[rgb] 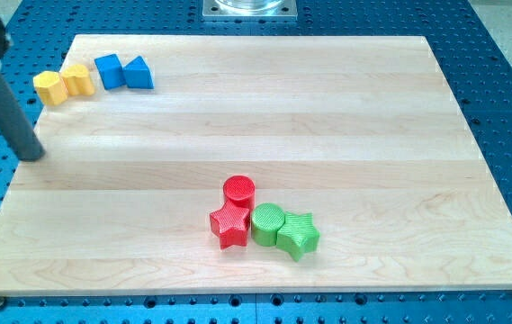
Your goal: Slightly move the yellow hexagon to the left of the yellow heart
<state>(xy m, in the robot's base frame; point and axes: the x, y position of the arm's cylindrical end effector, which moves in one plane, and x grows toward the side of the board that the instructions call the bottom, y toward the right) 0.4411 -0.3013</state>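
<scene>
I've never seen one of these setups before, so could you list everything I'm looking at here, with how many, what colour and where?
Yellow hexagon: one, yellow, top left, leftmost of the row.
Yellow heart: one, yellow, touching the hexagon's right side.
Blue cube: one, blue, right of the heart.
Blue triangle: one, blue, right end of that row.
Red cylinder: one, red, lower centre.
Red star: one, red, below the cylinder.
Green cylinder: one, green, right of the red star.
Green star: one, green, rightmost of the cluster.
Wooden board: one, pale wood, on a blue perforated table.
My tip: one dark rod, left edge, below the hexagon, apart from it.

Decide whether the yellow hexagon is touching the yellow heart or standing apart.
Touching: the yellow hexagon abuts the yellow heart, no board showing between them.
</scene>
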